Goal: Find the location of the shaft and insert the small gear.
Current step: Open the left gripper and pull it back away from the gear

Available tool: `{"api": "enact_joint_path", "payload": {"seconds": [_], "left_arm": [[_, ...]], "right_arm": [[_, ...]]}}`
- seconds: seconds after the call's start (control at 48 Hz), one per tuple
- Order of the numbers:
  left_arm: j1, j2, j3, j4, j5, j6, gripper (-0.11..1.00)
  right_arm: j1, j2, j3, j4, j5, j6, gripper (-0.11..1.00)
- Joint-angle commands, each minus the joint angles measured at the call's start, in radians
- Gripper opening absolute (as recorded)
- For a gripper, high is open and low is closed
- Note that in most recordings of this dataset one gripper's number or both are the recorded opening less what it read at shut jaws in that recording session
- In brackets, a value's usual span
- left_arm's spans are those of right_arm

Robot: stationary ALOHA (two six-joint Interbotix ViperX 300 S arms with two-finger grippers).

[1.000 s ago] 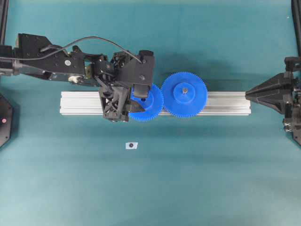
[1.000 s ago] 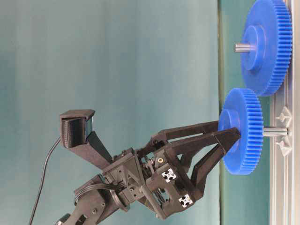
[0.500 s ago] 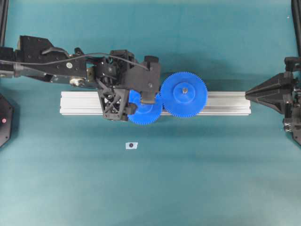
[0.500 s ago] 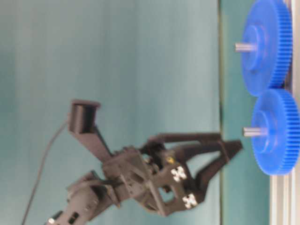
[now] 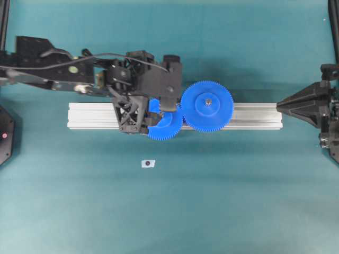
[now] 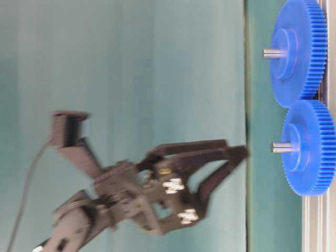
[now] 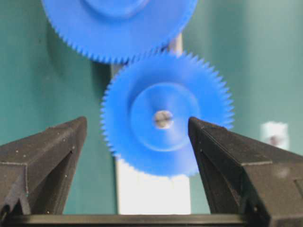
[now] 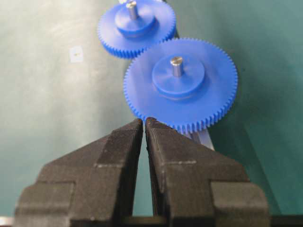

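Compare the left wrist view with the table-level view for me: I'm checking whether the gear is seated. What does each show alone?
Left wrist only: the shaft end-on in the small gear hub, framed by the open left end effector fingers, and a white tag on the mat.
Table-level only: the side profile, with the shaft tip protruding past the hub and the end effector clear of the gear.
Both: the small gear's teeth meeting the larger gear.

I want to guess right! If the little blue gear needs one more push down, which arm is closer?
Probably left. Its open end effector hangs right over the small gear, while the right end effector sits shut at the rail's far end.
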Motion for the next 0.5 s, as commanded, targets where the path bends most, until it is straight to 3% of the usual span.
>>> {"api": "enact_joint_path", "payload": {"seconds": [0.0, 0.229, 0.479], "left_arm": [[-0.02, -0.06, -0.008, 0.003, -0.003, -0.026, 0.85], [-0.055, -0.161, 0.035, 0.002, -0.003, -0.109, 0.85], [-0.064, -0.261, 0.1, 0.003, -0.015, -0.146, 0.85]], "right_arm": [[-0.003, 0.003, -0.011, 0.0, -0.009, 0.009, 0.17], [-0.003, -0.006, -0.002, 0.0, -0.009, 0.008, 0.17], [-0.003, -0.037, 0.009, -0.002, -0.009, 0.008, 0.17]]}}
